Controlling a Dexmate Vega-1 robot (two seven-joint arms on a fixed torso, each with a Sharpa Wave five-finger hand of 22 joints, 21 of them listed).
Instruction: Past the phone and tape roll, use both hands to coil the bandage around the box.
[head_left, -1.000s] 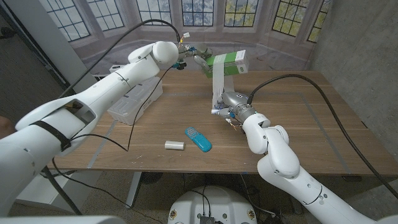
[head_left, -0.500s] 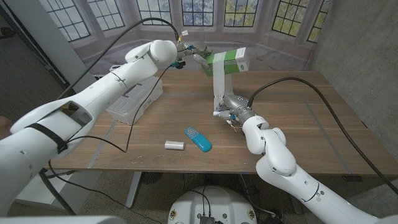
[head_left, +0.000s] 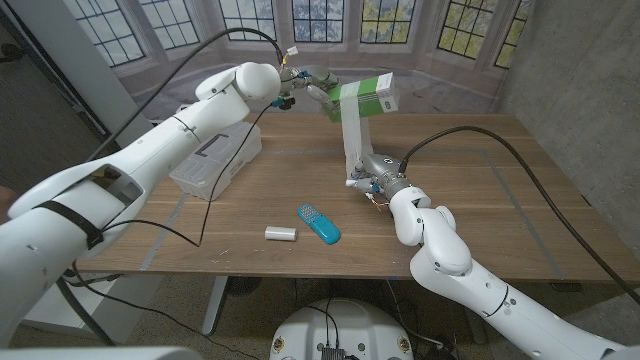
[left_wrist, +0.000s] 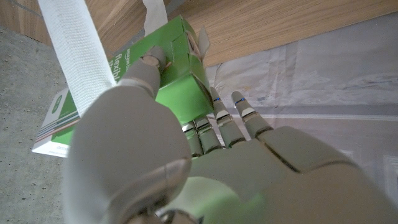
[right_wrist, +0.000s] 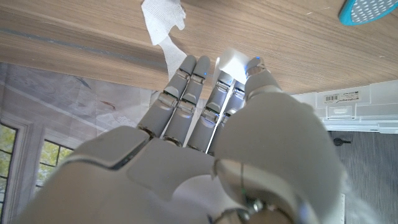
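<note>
My left hand (head_left: 312, 88) holds the green box (head_left: 366, 97) in the air over the table's far side. In the left wrist view its fingers (left_wrist: 227, 124) wrap the green box (left_wrist: 171, 68). A white bandage (head_left: 351, 135) is wound over the box and hangs as a strip, also seen crossing the box in the left wrist view (left_wrist: 78, 56). It runs down to my right hand (head_left: 368, 176), just above the table. That right hand (right_wrist: 211, 130) pinches the bandage strip (right_wrist: 231, 61), and a loose bandage end (right_wrist: 163, 23) lies on the wood.
A blue phone (head_left: 318, 224) and a small white tape roll (head_left: 281, 233) lie near the table's front middle. A clear plastic container (head_left: 216, 156) stands at the left under my left arm. Black cables run over the table on both sides.
The box has risen and tilted slightly in my left hand. My right hand has shifted a little, and the bandage strip now hangs straighter between them.
</note>
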